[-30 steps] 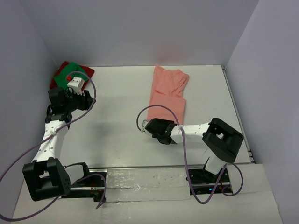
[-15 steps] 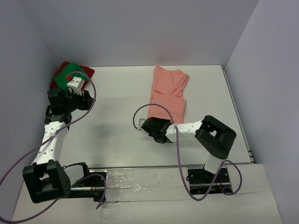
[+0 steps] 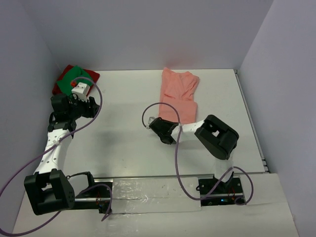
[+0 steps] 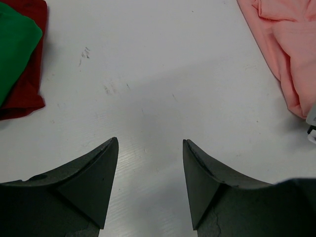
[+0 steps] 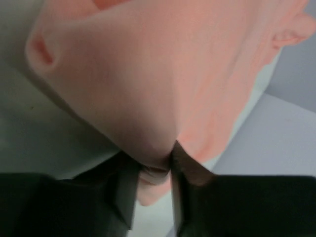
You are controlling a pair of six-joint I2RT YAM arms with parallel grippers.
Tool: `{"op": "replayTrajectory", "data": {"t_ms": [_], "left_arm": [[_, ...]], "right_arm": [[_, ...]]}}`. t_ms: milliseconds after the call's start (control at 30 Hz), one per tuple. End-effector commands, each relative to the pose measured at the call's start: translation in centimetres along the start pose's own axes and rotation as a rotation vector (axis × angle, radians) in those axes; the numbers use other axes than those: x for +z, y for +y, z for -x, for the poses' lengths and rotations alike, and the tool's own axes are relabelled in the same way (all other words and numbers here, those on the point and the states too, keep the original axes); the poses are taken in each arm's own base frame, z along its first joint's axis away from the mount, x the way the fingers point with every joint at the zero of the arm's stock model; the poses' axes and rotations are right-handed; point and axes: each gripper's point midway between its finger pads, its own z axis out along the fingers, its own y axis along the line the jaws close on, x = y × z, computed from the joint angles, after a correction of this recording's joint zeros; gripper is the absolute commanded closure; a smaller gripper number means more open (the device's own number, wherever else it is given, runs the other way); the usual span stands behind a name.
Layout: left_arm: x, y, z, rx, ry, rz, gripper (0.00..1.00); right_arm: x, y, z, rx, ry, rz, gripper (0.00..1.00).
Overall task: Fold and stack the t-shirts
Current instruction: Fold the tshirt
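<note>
Top view: shows the salmon-pink t-shirt (image 3: 177,94) spread lengthwise right of centre on the table (image 3: 123,128), the right gripper (image 3: 153,123) at its near left corner, presumably to begin a fold; sets the green t-shirt (image 3: 64,85) atop the dark red t-shirt (image 3: 93,76) in the far left corner, likely the stack.
Left wrist view: finds the left gripper (image 4: 149,143) wide apart and empty over table surface near that stack, probably parked clear.
Right wrist view: catches narrow jaws pinching the pink hem.

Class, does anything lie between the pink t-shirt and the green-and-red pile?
Nothing on the table between the pink t-shirt and the pile; only the open left gripper hangs beside the pile.
</note>
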Motion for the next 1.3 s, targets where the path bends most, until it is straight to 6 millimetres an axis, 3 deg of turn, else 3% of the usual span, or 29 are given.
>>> {"op": "replayTrajectory", "data": {"t_ms": [0,33,67,100,300,500,667,700,800,867,967,1267], "left_arm": [[-0.1,0.1,0.7,0.033,-0.031,0.004,0.36],[-0.1,0.2,0.7,0.031,-0.032,0.003,0.36],[-0.1,0.1,0.6,0.030,-0.029,0.002,0.37],[-0.1,0.1,0.6,0.030,-0.030,0.000,0.37],[-0.2,-0.1,0.7,0.035,-0.029,-0.009,0.37],[-0.8,-0.7,1.1,0.043,-0.034,-0.027,0.37],[-1.7,-1.5,1.5,0.055,-0.041,-0.046,0.37],[-2.0,-1.7,1.7,0.056,-0.044,-0.048,0.37],[-2.4,-2.1,1.8,0.063,-0.054,-0.057,0.36],[-2.6,-2.2,1.7,0.058,-0.048,-0.060,0.36],[-2.7,-2.4,1.8,0.055,-0.046,-0.070,0.37],[-3.4,-3.1,2.9,0.067,-0.048,-0.094,0.37]], "right_arm": [[1.6,0.4,-0.3,0.038,0.018,0.043,0.68],[1.6,0.4,-0.6,0.035,0.031,0.054,0.75],[1.8,0.2,-0.8,0.044,0.039,0.063,0.92],[1.7,0.1,-0.7,0.044,0.037,0.084,0.97],[-0.1,0.9,-0.5,0.048,0.021,0.162,1.00],[-6.1,3.4,0.7,-0.023,-0.059,0.274,1.00],[-13.1,7.1,1.0,-0.094,-0.134,0.510,1.00],[-14.9,7.5,0.9,-0.101,-0.155,0.587,1.00],[-17.9,7.5,2.1,-0.083,-0.218,0.687,1.00],[-18.8,6.1,2.6,-0.057,-0.256,0.666,1.00],[-18.0,2.8,3.6,-0.043,-0.281,0.522,1.00],[-12.0,-6.5,5.5,0.040,-0.243,0.262,1.00]]}}
